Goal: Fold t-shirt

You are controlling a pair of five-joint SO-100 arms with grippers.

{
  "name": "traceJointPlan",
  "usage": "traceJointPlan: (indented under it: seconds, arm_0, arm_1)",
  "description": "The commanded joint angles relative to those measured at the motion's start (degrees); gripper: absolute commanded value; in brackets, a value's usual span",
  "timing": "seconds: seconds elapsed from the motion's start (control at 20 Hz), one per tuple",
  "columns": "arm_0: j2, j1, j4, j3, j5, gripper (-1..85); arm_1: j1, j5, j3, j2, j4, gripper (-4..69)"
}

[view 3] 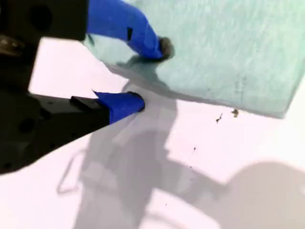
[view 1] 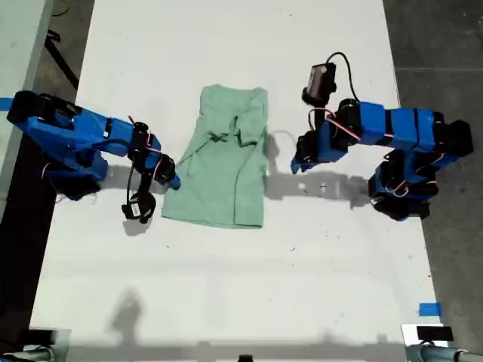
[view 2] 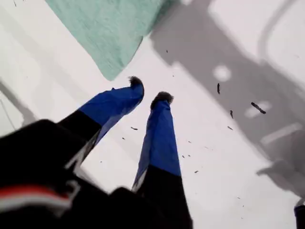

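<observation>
The pale mint-green t-shirt (view 1: 226, 166) lies partly folded on the white table (view 1: 226, 286), narrow at the far end and wider at the near end. My first gripper (view 1: 296, 164) hovers off the shirt's edge toward the exterior view's right. It is open by a narrow gap with nothing in it (view 2: 148, 90), and a corner of the t-shirt (view 2: 109, 28) lies just beyond its tips. My second gripper (view 1: 172, 179) is at the shirt's edge on the exterior view's left. It stands open (view 3: 150, 75), with one finger over the t-shirt (view 3: 228, 47) and the other over bare table.
Both blue arm bases stand on the table's side edges in the exterior view, with dark floor beyond. A strip of blue tape (view 1: 429, 309) marks the near corner at the exterior view's right. Small dark specks (view 2: 258, 108) dot the tabletop.
</observation>
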Motion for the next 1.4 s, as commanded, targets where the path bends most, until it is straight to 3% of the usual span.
traceJointPlan:
  seconds: [0.0,0.1,0.4,0.7,1.1,1.15,1.25,1.35]
  arm_0:
    - [0.1,1.1,-0.4,-2.6,-0.7,0.0]
    - [3.8,0.9,1.7,-2.6,-0.9,0.0]
    - [15.6,-1.8,16.2,-7.8,-1.6,0.0]
    - [-3.7,2.2,11.2,-26.6,-5.9,0.0]
    - [-33.8,4.7,13.9,-58.3,-3.5,0.0]
    - [-37.4,4.5,16.1,-63.1,-3.2,1.1]
    - [-43.2,4.0,24.7,-74.9,-0.1,25.1]
    - [-43.2,3.2,35.4,-83.3,0.4,27.6]
  arm_1:
    - [-0.9,0.8,0.5,4.7,-2.0,7.0]
    - [-0.9,1.1,2.2,6.2,-2.7,7.0]
    - [-0.8,1.5,5.7,8.8,-4.8,6.9]
    - [-1.1,1.8,7.0,8.9,-6.9,6.8]
    - [-2.1,2.9,8.8,9.0,-8.9,6.6]
    - [-2.2,3.0,9.0,9.0,-9.1,6.6]
    - [-2.5,3.3,9.2,9.1,-9.5,6.6]
    - [-2.8,3.7,10.0,9.2,-10.1,6.6]
